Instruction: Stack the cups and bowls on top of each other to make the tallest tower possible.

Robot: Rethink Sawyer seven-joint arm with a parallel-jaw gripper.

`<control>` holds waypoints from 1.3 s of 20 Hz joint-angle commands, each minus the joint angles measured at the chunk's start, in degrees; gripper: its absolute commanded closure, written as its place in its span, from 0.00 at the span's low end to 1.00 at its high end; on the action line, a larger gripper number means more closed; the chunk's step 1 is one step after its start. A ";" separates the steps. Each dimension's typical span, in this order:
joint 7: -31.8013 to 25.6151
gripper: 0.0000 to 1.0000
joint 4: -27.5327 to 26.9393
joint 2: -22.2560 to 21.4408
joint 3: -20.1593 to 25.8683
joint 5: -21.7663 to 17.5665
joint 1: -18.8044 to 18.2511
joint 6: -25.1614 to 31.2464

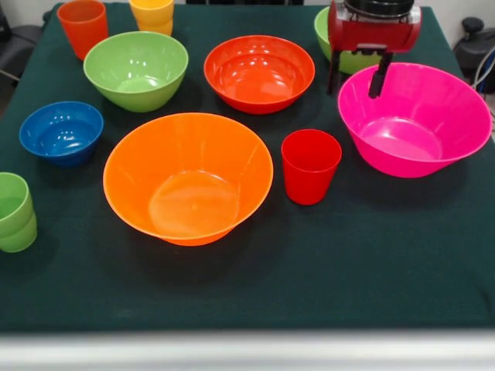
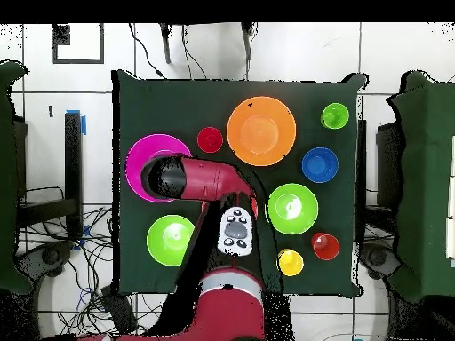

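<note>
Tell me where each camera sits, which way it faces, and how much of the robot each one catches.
Front view: across the table, facing the robot; only the gripper shows, open, hanging over the pink bowl's far rim.
Overhead view: above the table, looking straight down, robot's base at the bottom; part of the red arm, cut off by the bottom edge, reaches out over the pink bowl.
Shared: the large orange bowl, red cup and blue bowl, turned half round between views.
</note>
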 commanded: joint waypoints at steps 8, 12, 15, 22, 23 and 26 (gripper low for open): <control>-0.41 0.00 -12.34 5.62 2.47 -3.84 -3.69 10.30; -0.73 0.00 -14.22 6.38 2.68 -4.20 -4.20 11.36; -1.08 0.00 -15.60 6.91 2.93 -4.42 -4.67 12.07; -0.85 0.00 -17.05 7.71 3.14 -4.65 -4.82 13.42; -0.71 0.00 -16.98 7.73 3.23 -4.76 -4.77 13.31; -0.36 0.00 -17.61 8.10 3.25 -5.22 -4.56 13.65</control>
